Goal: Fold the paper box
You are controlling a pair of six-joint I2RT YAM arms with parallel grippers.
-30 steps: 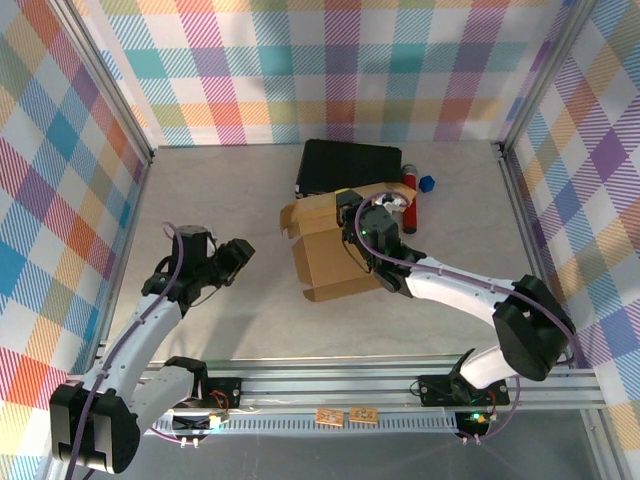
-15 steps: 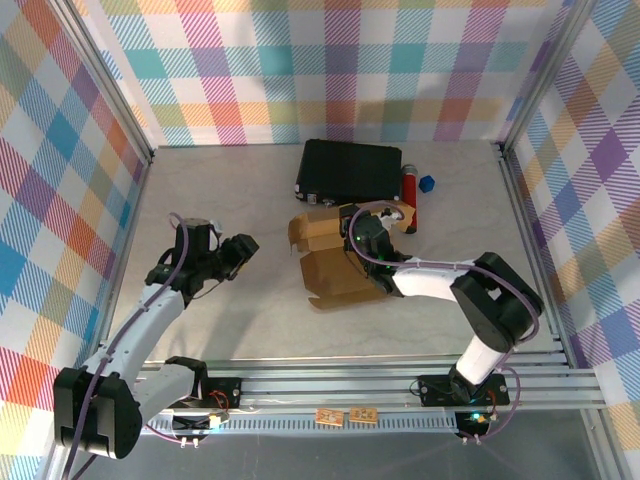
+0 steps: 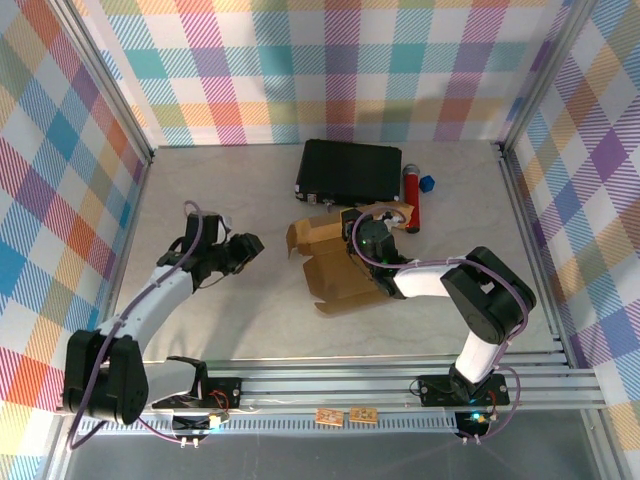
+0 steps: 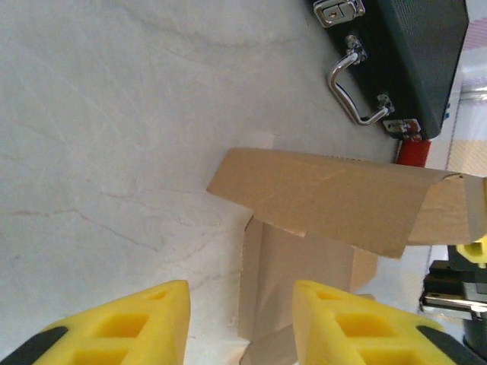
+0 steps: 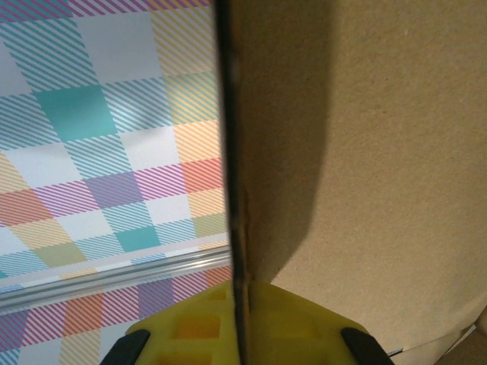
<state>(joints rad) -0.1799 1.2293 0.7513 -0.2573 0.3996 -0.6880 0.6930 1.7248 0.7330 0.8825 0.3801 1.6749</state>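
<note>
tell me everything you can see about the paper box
The paper box is plain brown cardboard, a die-cut sheet partly folded, with flaps and tabs jutting out on its left and far sides. It lies on the table near the middle, in front of the black case. The right gripper is shut on the edge of one raised panel; the left gripper hovers apart from it, open.

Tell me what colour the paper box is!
Plain brown paper box, clearest in the left wrist view.
</note>
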